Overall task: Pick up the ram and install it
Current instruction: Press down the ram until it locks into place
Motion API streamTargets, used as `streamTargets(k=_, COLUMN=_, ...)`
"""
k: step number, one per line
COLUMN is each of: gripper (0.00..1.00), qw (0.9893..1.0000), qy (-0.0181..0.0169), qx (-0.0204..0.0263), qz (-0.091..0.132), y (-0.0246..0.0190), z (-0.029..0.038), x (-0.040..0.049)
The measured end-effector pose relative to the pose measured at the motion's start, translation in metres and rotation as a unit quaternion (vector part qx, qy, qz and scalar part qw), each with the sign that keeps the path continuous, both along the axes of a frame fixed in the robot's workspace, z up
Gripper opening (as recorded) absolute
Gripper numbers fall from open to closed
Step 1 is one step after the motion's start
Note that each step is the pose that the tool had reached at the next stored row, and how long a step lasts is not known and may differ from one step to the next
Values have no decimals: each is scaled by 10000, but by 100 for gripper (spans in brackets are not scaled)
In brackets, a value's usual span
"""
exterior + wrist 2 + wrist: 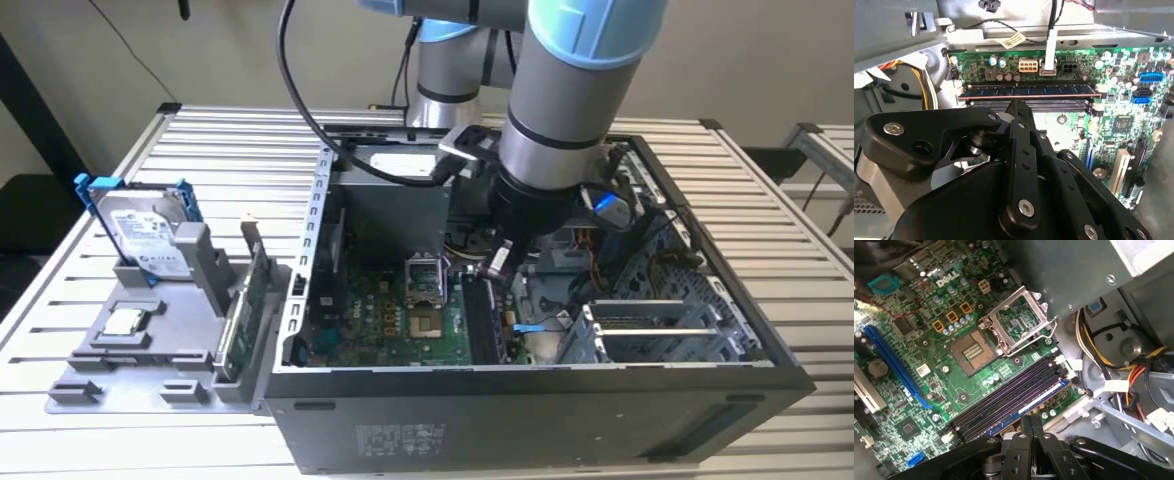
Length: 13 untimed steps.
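The ram (1029, 91) is a long dark blue stick standing on edge in the outermost memory slot of the green motherboard (1114, 120), inside the open computer case (534, 400). In the first wrist view the ram (1029, 401) shows as a bluish strip beside the empty dark slots. My gripper (1016, 106) is shut, its two black fingers (1026, 427) pressed together with nothing between them. The tips hover above the ram's middle, clear of it. In the exterior view my gripper (497, 266) hangs low inside the case over the slots.
The open CPU socket (971, 350) with its raised metal frame lies next to the slots. Cable bundles (1104, 360) and a drive cage (654, 335) crowd the other side. Outside the case, a grey holder (134, 370) carries a blue-framed hard drive (140, 235) and a green card (240, 310).
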<state>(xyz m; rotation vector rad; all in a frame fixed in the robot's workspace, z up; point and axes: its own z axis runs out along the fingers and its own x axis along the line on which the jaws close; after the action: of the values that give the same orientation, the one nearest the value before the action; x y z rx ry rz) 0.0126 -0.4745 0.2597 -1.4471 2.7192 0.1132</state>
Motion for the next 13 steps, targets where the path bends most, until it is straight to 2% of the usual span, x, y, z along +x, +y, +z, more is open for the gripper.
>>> streamTargets(k=3, gripper=11, qw=9997, qy=-1, qx=0, qz=247, y=0, z=-22, x=0)
streamTargets(k=6, gripper=11, qw=9988, qy=-12, qx=-1, qz=498, y=0, z=-41, x=0)
streamTargets(k=8, gripper=11, qw=9980, qy=-55, qx=-3, qz=636, y=0, z=-51, x=0)
streamTargets(k=13, gripper=11, qw=9955, qy=-197, qx=-10, qz=928, y=0, z=-67, x=0)
